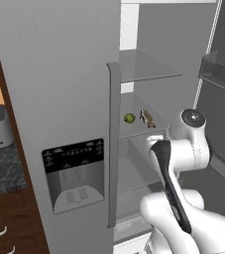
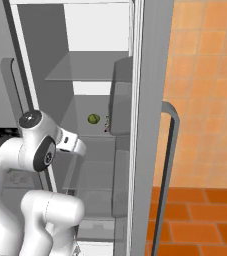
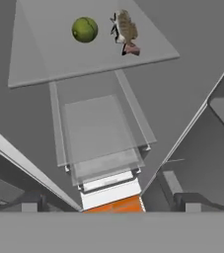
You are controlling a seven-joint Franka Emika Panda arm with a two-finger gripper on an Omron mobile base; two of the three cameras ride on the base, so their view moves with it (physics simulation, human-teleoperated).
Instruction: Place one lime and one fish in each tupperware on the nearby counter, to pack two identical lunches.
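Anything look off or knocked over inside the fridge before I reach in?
Nothing stands out. One lime and one fish lie side by side, apart, on the glass shelf of the open fridge; no spill or damage shows.

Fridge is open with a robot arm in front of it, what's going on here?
The robot faces the open fridge, its arm reaching toward the middle glass shelf. A lime and a fish lie side by side on that shelf, untouched. The end effector is open and holds nothing, so no item is picked up yet.
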